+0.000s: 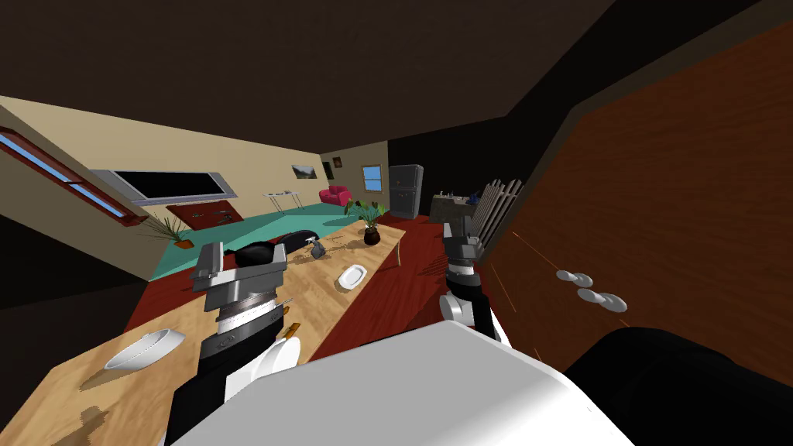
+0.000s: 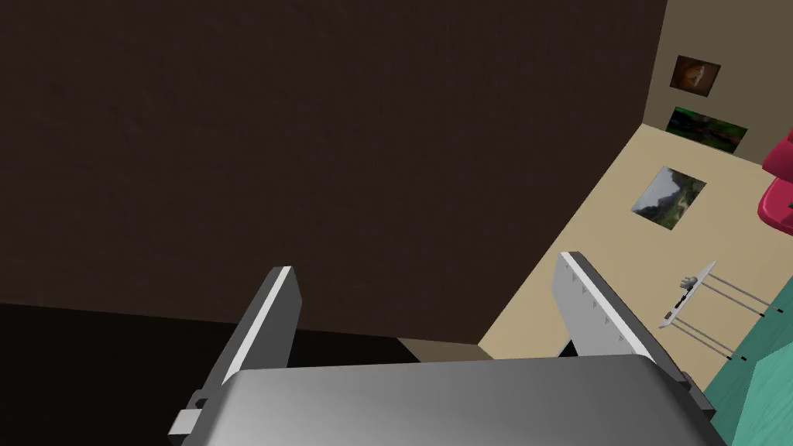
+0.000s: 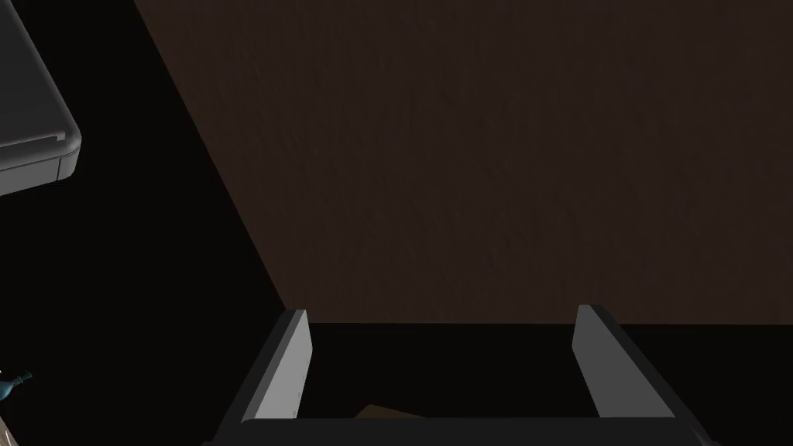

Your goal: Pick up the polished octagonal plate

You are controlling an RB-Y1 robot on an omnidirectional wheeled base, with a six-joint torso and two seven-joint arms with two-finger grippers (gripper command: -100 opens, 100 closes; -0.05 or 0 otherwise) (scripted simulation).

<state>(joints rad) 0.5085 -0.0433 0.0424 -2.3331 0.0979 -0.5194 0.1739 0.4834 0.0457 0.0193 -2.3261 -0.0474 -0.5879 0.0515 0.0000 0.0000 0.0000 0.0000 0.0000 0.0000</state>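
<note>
Well out along the long wooden bench [image 1: 314, 302] lies the plate [image 1: 352, 276]: white, flat, with cut corners, close to the bench edge on the red-floor side. Nothing touches it. Beyond it on the same bench stands a potted plant [image 1: 370, 225] in a dark vase. Toward the bench's other side are a small grey object [image 1: 317, 249] and a black rounded thing [image 1: 259, 252], whose kind I cannot tell. At the bench's near end, well apart from the plate, a white bowl [image 1: 144, 350] rests tilted on its side.

The left tool [image 1: 242, 257] is raised over the near half of the bench, short of the plate and to its left. In the left wrist view the left tool [image 2: 430, 290] has its two fingers standing wide apart, with nothing between them. The right tool [image 1: 458, 231] is held up over the red floor, off the bench and to the plate's right. In its own wrist view the right tool [image 3: 441, 337] also has its fingers spread and holds nothing.

To the right is a reddish-brown wooden panel [image 1: 681, 193] with two pale knobs [image 1: 592, 288]. Far behind the bench are a grey fridge [image 1: 406, 190], a red armchair [image 1: 335, 195] and a teal rug [image 1: 255, 224].
</note>
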